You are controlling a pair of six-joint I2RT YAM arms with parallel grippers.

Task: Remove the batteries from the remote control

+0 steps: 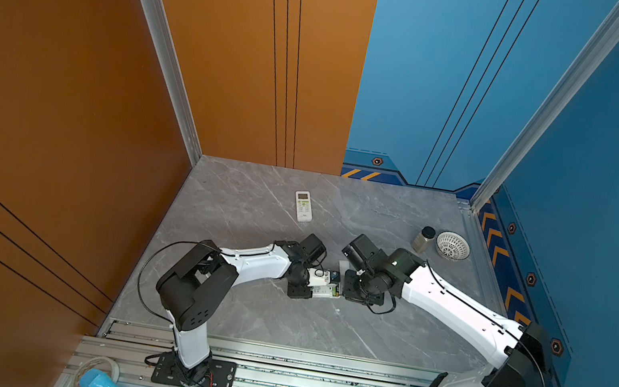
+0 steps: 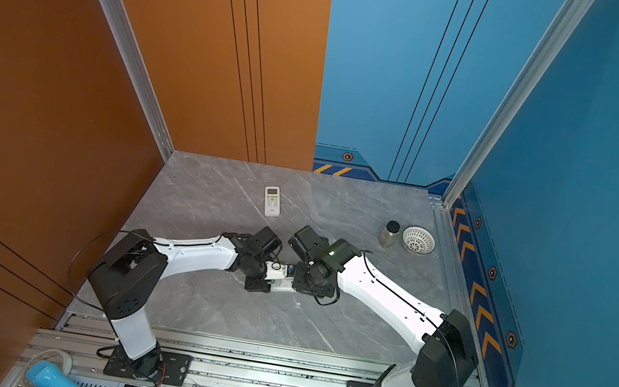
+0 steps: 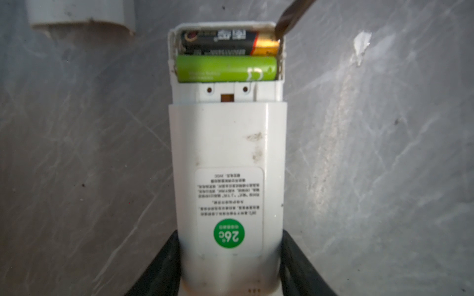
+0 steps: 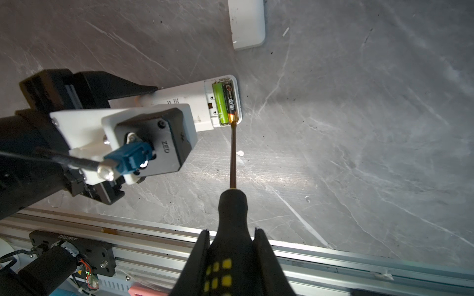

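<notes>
left wrist: left pincer (image 3: 230, 258) clamps remote (image 3: 225, 143), end cut off | right pincer (image 4: 232, 246) clamps screwdriver (image 4: 232, 205)

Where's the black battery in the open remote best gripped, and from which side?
Probably its gold end, from above: the black battery lies sunk in the remote, the green battery against one flank, and the screwdriver tip is at that end.
</notes>
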